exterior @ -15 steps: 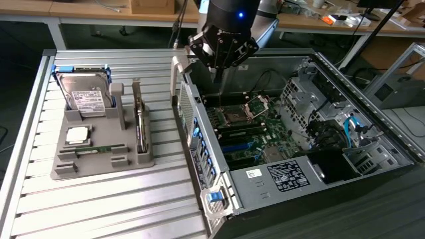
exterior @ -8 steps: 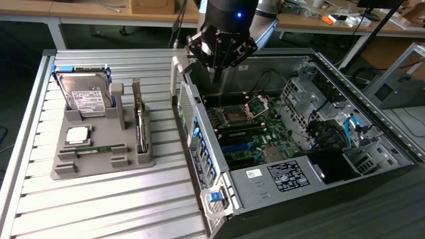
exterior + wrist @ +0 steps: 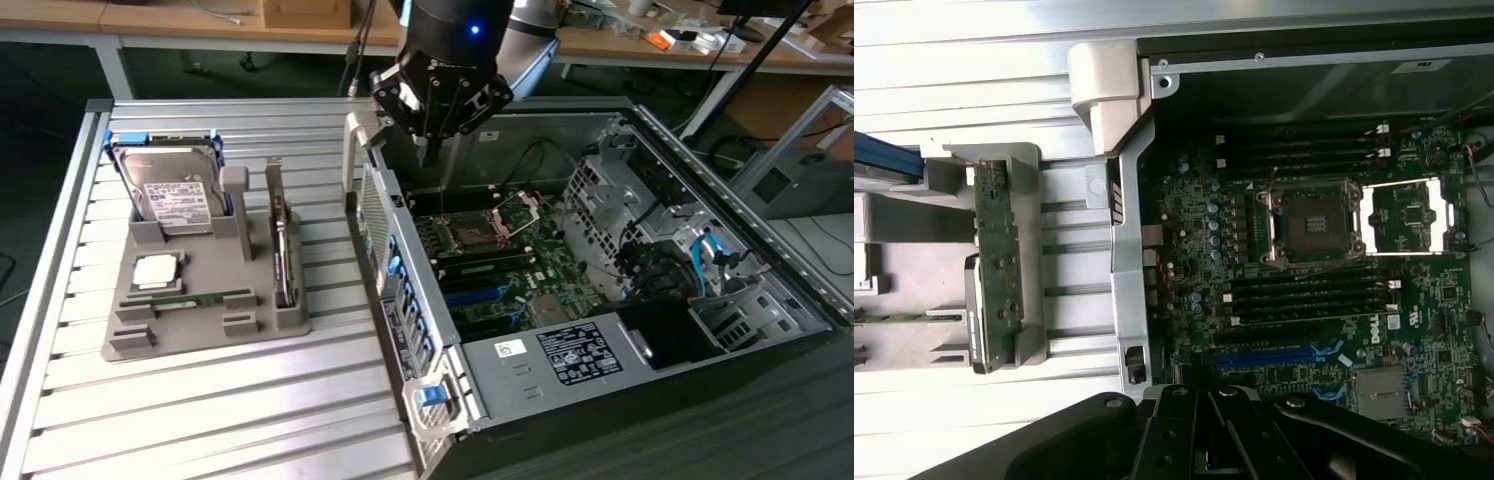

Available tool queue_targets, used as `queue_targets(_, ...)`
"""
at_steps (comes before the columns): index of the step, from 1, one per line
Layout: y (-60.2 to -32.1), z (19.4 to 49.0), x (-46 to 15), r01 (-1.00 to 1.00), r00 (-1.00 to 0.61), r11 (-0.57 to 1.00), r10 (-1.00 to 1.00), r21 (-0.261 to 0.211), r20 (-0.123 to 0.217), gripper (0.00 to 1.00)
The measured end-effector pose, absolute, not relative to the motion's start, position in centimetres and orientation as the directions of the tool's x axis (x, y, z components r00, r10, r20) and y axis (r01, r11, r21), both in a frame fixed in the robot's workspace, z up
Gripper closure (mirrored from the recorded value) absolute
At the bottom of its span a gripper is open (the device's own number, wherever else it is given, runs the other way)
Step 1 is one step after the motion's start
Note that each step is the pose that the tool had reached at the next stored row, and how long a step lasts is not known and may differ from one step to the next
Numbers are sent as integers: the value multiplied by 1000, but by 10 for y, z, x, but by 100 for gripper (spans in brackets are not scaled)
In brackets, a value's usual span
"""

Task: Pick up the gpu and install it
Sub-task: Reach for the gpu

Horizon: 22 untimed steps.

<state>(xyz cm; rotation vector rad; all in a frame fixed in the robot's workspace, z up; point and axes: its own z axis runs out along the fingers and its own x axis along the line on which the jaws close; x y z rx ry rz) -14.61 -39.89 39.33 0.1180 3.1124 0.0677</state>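
The gpu (image 3: 282, 243) stands on its long edge in a slot of the grey holder (image 3: 200, 335), left of the open computer case in the exterior view. The wrist view looks down on the gpu (image 3: 1000, 265) edge-on, a greenish-brown card with a metal bracket at one end. My gripper (image 3: 427, 152) hangs over the back corner of the case, above the motherboard (image 3: 497, 262) and well away from the gpu. Its fingers are shut and hold nothing. The dark body of the gripper (image 3: 1206, 440) covers the lower edge of the wrist view.
The holder also carries a hard drive (image 3: 174, 190), a processor chip (image 3: 156, 270) and a green memory stick (image 3: 187, 298). The case's side wall (image 3: 1129, 250) stands between holder and motherboard. Blue card slots (image 3: 1274, 355) lie on the board. Everything rests on a slatted metal table (image 3: 240, 410).
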Motion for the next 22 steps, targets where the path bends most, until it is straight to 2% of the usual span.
queue_targets(22, -399, 393, -154, 75, -997, 996, 76, 44, -24, 89)
